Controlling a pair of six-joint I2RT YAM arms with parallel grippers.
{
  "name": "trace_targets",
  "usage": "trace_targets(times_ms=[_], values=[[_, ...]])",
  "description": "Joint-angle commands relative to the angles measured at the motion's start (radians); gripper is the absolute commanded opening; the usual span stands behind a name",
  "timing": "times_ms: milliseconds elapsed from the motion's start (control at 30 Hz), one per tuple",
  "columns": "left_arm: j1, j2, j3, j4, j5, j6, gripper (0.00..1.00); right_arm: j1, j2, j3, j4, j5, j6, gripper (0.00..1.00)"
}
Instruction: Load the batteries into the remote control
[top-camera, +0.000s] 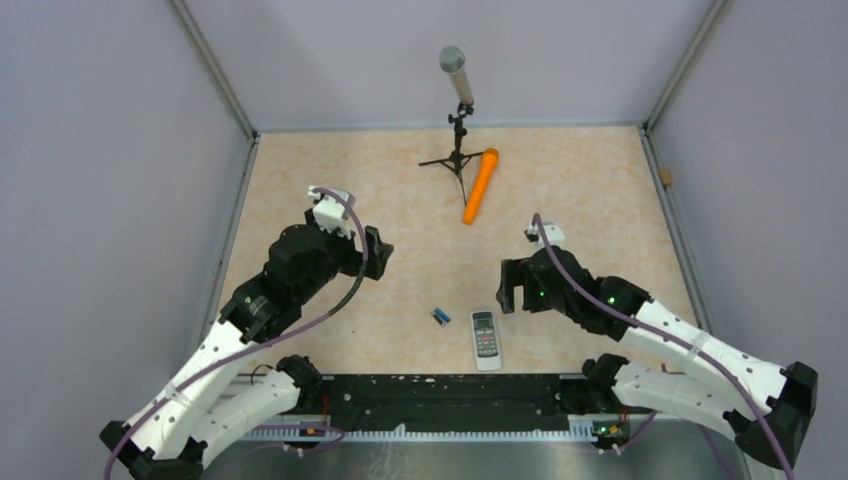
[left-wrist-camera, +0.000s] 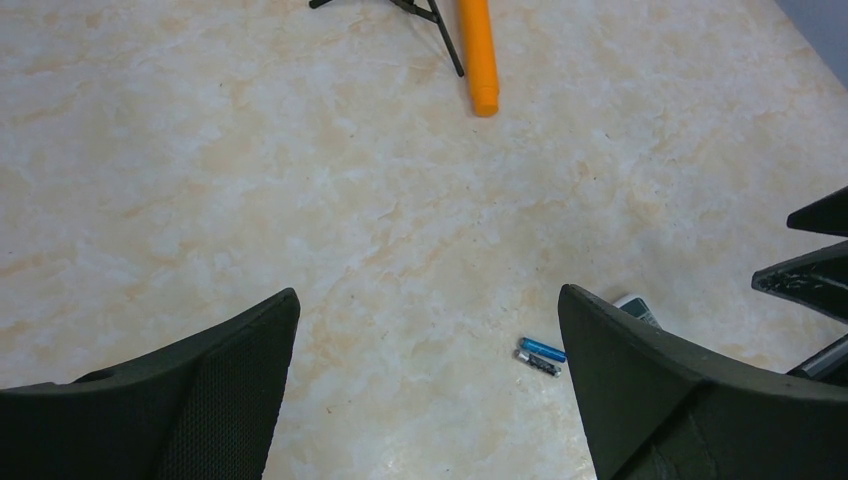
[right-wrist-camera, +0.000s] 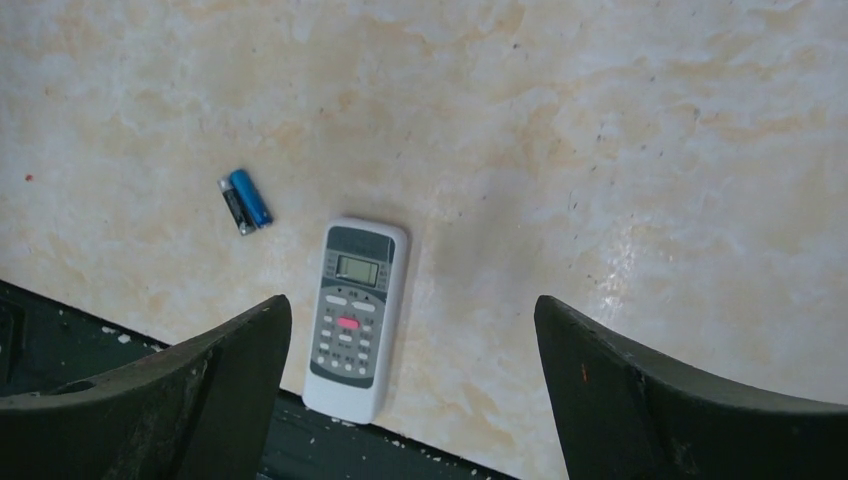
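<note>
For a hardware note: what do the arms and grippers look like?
The left arm and right arm have white lower links, black upper joints and a trailing purple cable each. The left gripper and right gripper have two matte black wedge-shaped fingers each.

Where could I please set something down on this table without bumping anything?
Bare: the middle, between the left claw, right claw and orange cylinder; also the far left corner well left of the microphone stand. Crowded: the near edge, where batteries and remote lie close together.
</note>
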Motion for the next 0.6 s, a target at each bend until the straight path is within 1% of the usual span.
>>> trace_targets(times_ms=[0,333,567], values=[[0.000,-0.008,0.000,0.013,-0.011,0.007,0.99,0.039,0.025,-0.031,0.013,-0.028,0.070,0.89],[0.000,-0.005,0.002,0.004,-0.013,0.012,0.99,0.154,0.128,-0.045,0.029,-0.005,0.152,0.90],[0.000,-0.003,0.000,0.003,0.006,0.023,0.99,0.196,0.169,-0.055,0.050,-0.004,0.196,0.92]])
